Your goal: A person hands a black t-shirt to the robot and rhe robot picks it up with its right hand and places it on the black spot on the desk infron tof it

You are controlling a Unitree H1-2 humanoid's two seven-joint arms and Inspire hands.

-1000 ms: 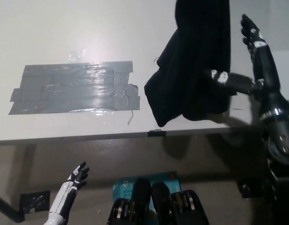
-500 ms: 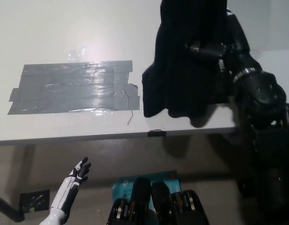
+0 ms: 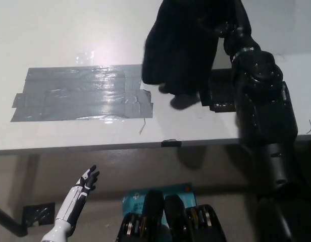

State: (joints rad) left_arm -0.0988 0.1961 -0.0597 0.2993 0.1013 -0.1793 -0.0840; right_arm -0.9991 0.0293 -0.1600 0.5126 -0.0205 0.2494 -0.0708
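The black t-shirt [image 3: 178, 48] hangs bunched over the far middle of the white desk [image 3: 95, 133]. My black right hand [image 3: 219, 24] is shut on its upper right part, and the black forearm runs down the picture's right side. The shirt's lower left edge hangs over the right end of the shiny grey tape patch [image 3: 80, 94], which lies flat on the left half of the desk. My white left hand [image 3: 84, 184] rests open below the desk's front edge at the lower left.
A small dark square patch [image 3: 221, 93] lies on the desk just right of the shirt, beside my forearm. A short black tape tab [image 3: 170, 143] marks the front edge. A blue item [image 3: 138, 199] lies on the floor under the desk.
My right arm has swung left, carrying the shirt up off the desk's right part toward the tape patch. The small dark square it covered now shows. The left hand has barely moved.
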